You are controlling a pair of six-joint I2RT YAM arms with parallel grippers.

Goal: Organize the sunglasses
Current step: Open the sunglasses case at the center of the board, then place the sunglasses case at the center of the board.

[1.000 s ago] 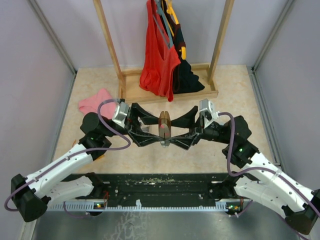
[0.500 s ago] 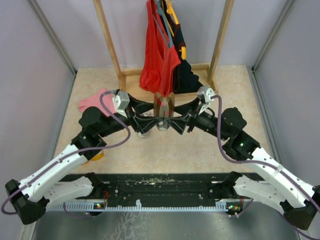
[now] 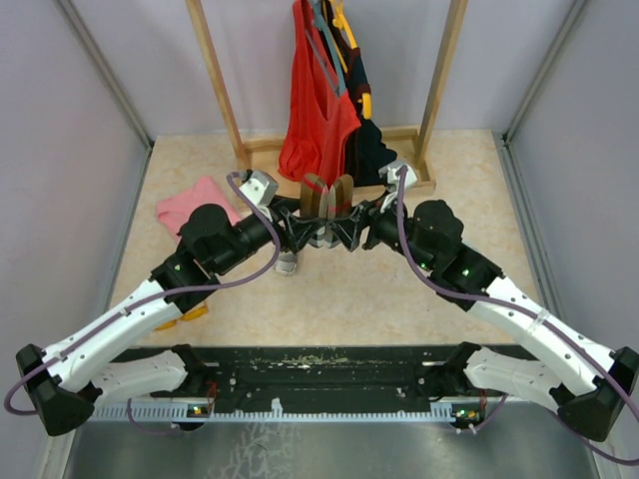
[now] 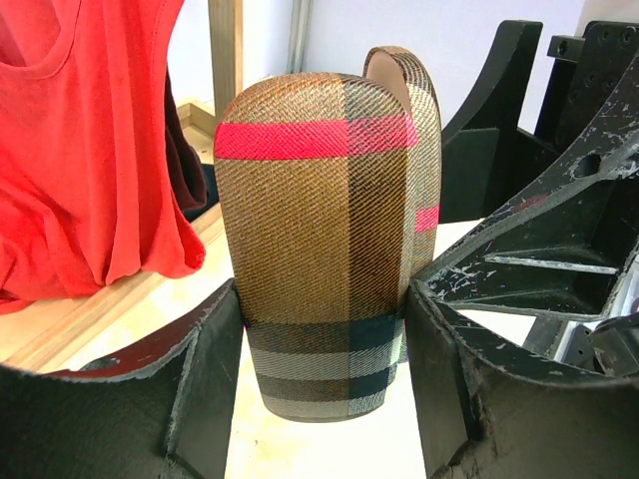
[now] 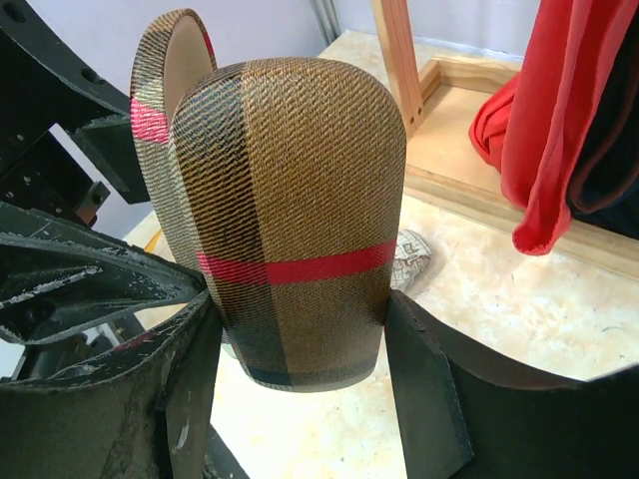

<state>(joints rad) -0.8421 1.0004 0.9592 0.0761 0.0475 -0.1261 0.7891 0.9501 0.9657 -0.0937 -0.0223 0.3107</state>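
The left pincer point(image 4: 321, 374) and the right pincer point(image 5: 300, 384) meet over the middle of the pale marbled desk point(image 3: 399, 299). Both grip a brown plaid woven oblong case with a red stripe point(image 3: 326, 203). The case stands upright and hinged open, its two shells spread apart at the top.

In the left wrist view, the near shell sits between the black fingers point(image 4: 215, 384), which press on both of its edges, so this pincer holds the case at medium width. In the right wrist view, the other shell is clamped the same way between that arm's fingers point(image 5: 424, 389). The case's lower end does not touch the desk.

The sunglasses do not show in any view, and I cannot tell whether they lie inside the case.

Just behind the case stands a light wooden clothes rack point(image 3: 222, 90). A red sleeveless top point(image 3: 318, 125) hangs on it, with a dark garment point(image 3: 379, 160) beside it. A crumpled pink cloth point(image 3: 190, 205) lies on the desk to the left, near the left arm. A small patterned grey object point(image 3: 288, 264) rests on the desk below the left pincer.
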